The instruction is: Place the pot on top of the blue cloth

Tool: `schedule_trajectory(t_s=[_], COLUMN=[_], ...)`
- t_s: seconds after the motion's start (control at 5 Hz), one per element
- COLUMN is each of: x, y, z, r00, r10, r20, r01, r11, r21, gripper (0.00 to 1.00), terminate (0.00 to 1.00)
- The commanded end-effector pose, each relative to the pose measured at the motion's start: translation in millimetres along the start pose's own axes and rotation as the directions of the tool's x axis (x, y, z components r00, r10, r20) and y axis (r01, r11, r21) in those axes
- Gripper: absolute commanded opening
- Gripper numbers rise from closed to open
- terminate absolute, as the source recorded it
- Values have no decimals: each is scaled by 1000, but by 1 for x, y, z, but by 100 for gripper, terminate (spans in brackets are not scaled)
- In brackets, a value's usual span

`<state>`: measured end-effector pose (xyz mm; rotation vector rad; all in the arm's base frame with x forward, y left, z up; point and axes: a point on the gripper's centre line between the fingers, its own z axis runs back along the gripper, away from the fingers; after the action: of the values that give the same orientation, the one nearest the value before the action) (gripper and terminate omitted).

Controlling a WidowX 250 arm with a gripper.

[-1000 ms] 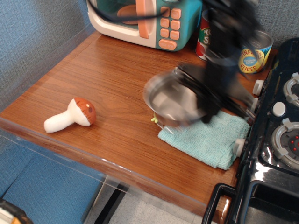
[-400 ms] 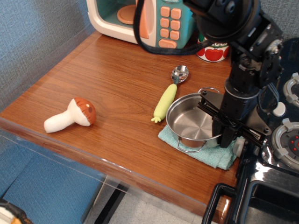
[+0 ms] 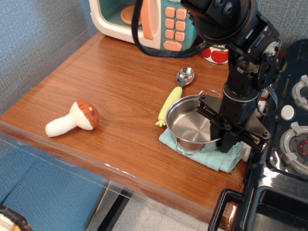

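Shallow shiny steel pot (image 3: 191,126) now sits lower, resting on folded teal-blue terry cloth (image 3: 215,158) | black hand (image 3: 226,136) clamps its right rim | wooden surface (image 3: 110,86) | placement looks done; release pending

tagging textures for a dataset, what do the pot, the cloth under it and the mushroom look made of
The pot: polished metal, likely stainless steel, judging by its mirror-like glare and thin wire loop handles.
The blue cloth: soft terry-like fabric; its surface looks nubby and matte and the edges are rumpled.
The mushroom: probably plastic or painted wood; it is smooth with a slight sheen on the brown cap, so which one is unclear.
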<state>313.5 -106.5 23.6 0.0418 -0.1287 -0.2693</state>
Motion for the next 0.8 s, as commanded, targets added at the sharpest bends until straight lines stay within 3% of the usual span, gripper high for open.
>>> schedule_trajectory(t_s=[0.0, 0.2, 0.4, 0.6], x=[-2, 1, 2, -4], y=[9, 11, 19, 50], z=[32, 57, 105, 120], r00=[997, 993, 976, 914], r10=[14, 53, 185, 404], r20=[81, 107, 112, 43], r01=[-11, -46, -172, -403], r11=[999, 997, 978, 915], r21=[-37, -66, -119, -23], gripper=[100, 100, 100, 100], terminate=[0, 0, 0, 0])
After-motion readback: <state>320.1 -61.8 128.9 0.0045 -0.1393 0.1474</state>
